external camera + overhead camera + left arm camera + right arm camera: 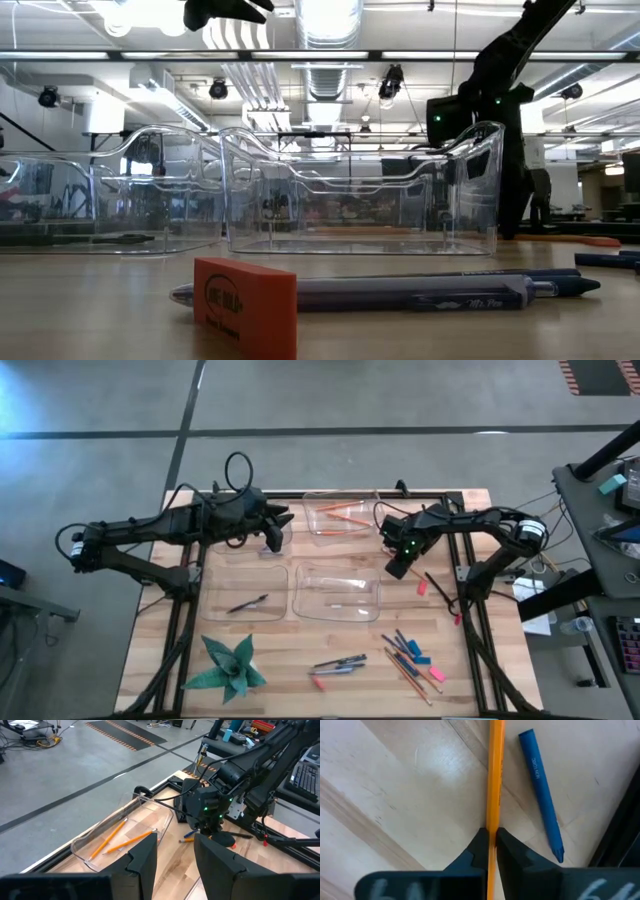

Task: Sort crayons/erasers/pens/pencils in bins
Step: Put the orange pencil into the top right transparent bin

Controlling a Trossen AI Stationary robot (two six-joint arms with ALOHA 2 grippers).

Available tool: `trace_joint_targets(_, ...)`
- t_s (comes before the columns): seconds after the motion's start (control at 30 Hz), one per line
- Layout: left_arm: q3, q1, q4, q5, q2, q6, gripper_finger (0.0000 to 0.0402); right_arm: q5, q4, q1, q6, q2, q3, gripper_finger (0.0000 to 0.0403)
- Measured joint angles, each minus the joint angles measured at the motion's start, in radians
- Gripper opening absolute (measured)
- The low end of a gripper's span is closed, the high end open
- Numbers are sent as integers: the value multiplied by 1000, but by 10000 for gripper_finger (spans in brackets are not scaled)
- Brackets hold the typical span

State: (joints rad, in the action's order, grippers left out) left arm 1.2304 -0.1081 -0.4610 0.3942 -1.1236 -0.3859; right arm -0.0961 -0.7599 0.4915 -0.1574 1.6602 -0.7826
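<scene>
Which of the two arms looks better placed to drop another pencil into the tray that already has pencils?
Probably the right: its gripper is shut on an orange pencil, beside that tray. The left gripper is open and empty.

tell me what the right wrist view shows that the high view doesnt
Only the right wrist view shows the right gripper shut on an orange pencil, with a blue crayon lying beside it on the wood.

Only the high view shows the whole table: four clear bins, the left gripper above the far-left one, and the green leafy plant.

Both show the right gripper low over the table.
</scene>
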Motion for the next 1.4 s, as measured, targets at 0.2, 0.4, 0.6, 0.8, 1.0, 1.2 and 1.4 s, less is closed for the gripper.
trace_joint_targets(0.2, 0, 0, 0, 0, 0, 0, 116, -54, -49, 1, 36, -117, 5, 11)
trace_joint_targets(0.4, 0, -1, 0, -1, 0, 0, 116, -162, -90, -3, 33, -285, 14, 9)
trace_joint_targets(0.6, 0, -1, 2, -1, 0, 0, 116, -179, -115, -2, 3, -433, 11, 9)
trace_joint_targets(0.8, 0, -2, 29, -1, -14, 3, 116, -173, -109, -1, -38, -571, 5, 9)
trace_joint_targets(1.0, 0, -4, 129, -2, -72, 87, 116, -168, 58, -1, -55, -646, -41, 9)
trace_joint_targets(1.2, 0, -11, 249, -1, -100, 139, 116, -166, 375, -1, -51, -629, -114, 9)
trace_joint_targets(1.4, 0, -44, 272, -5, -135, 154, 116, -166, 555, -1, 21, -540, -229, 9)
